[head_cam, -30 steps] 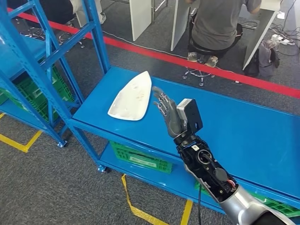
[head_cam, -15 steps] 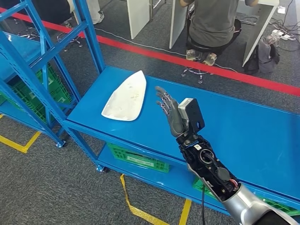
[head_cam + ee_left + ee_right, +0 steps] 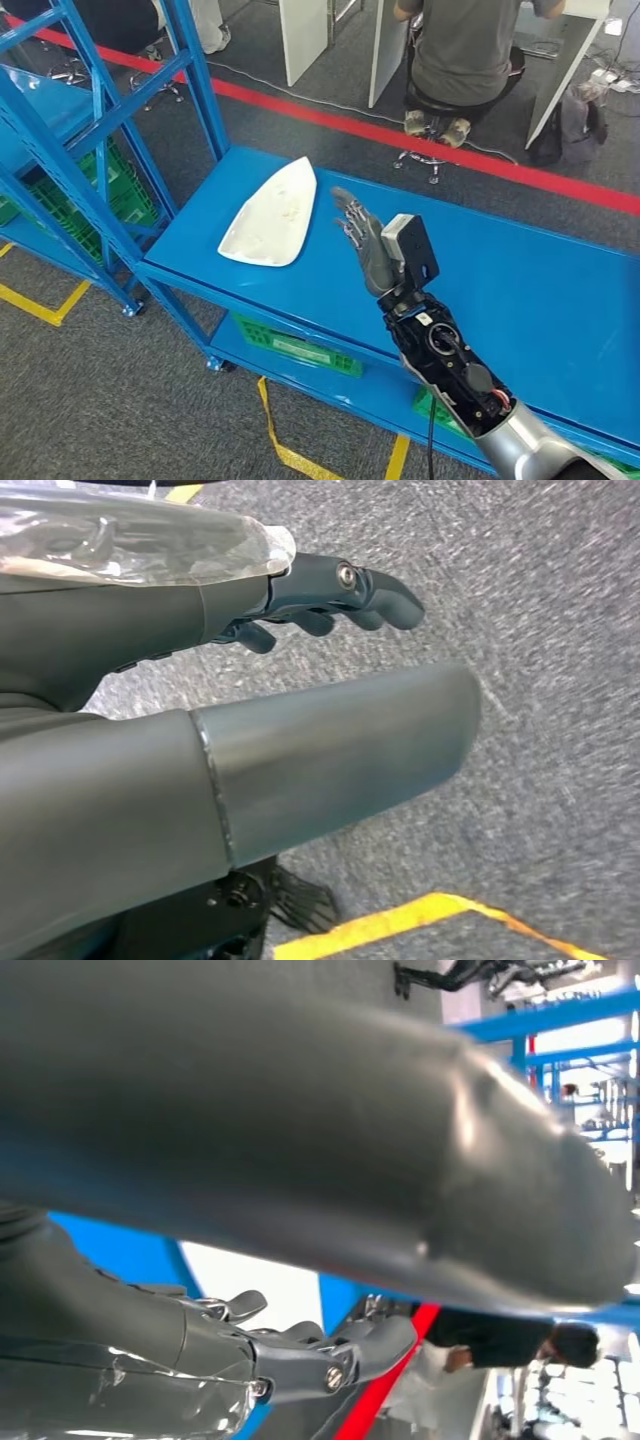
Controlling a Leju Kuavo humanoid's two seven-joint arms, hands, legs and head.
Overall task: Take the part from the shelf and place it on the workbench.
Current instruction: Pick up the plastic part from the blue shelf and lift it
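Blue tabletop (image 3: 490, 290), the workbench of the task, carrying the white part (image 3: 270, 213) near its end closest to the blue shelf frame (image 3: 90, 130). The part lies flat, alone, with bare surface all round it; placement appears complete.

White part: a broad, shallow, teardrop-shaped shell, pointed at the far end and wide at the near end. Judged from its thin edge and smooth pale finish, it is probably a light, rigid moulded panel, somewhat slippery, and likely to flex or crack if squeezed hard at the tip. The wide near edge seems the better place to take hold, with fingers under the rim and thumb on top; the low profile leaves little to pinch from above.

Right hand (image 3: 361, 237): raised above the tabletop, just beside the part but apart from it, fingers (image 3: 349, 212) spread and holding nothing. The right wrist view shows the same fingers extended, with the part pale beyond them.

Left hand (image 3: 226, 680): hanging over grey carpet, fingers (image 3: 377, 585) loosely extended, nothing held.

Green crate (image 3: 294, 345): on the lower deck beneath the tabletop.
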